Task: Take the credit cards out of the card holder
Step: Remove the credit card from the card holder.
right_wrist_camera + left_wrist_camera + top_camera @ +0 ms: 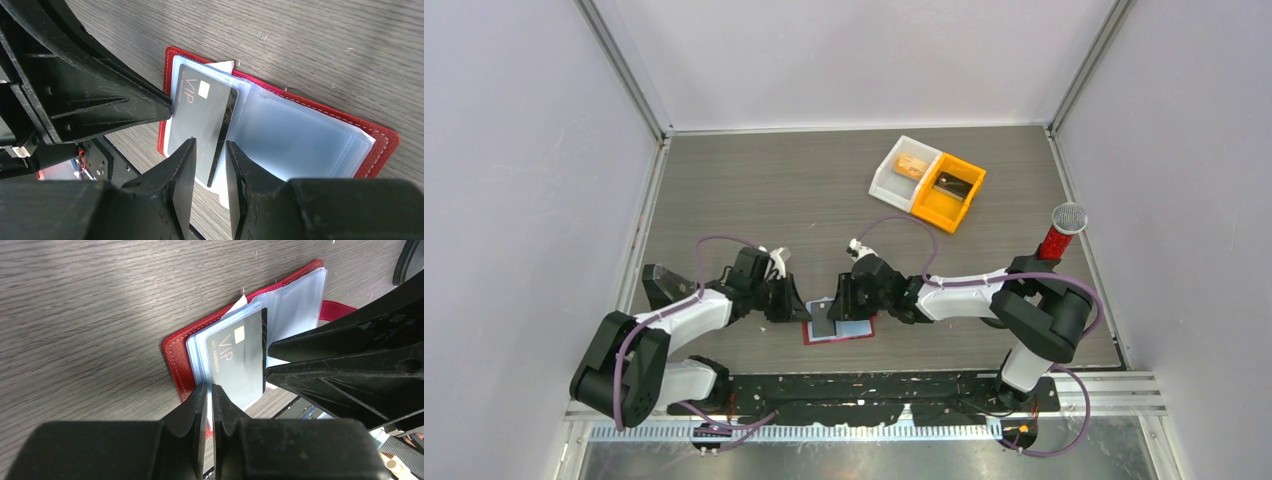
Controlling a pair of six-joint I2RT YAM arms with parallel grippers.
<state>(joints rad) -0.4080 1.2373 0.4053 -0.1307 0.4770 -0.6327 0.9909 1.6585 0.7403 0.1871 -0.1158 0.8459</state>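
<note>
The left gripper (210, 390) pinches the red card holder's (175, 357) clear sleeve edge. The right gripper's (210, 145) fingers sit slightly apart around the grey credit card's (200, 120) edge.

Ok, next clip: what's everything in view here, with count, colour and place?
table: one, dark grey wood grain, under everything
card holder: one, red with pale blue clear sleeves, lying open near the front edge
VIP card: one, dark grey with a gold chip, on the open card holder
white bin: one, back right, touching the orange bin
orange-tan item: count unclear, in the white bin
orange bin: one, right of the white bin
dark flat item: one, in the orange bin
red cylinder: one, grey mesh top, upright at far right
left gripper: black, pinching a sleeve edge
right gripper: black, fingers apart astride the VIP card's edge
</note>
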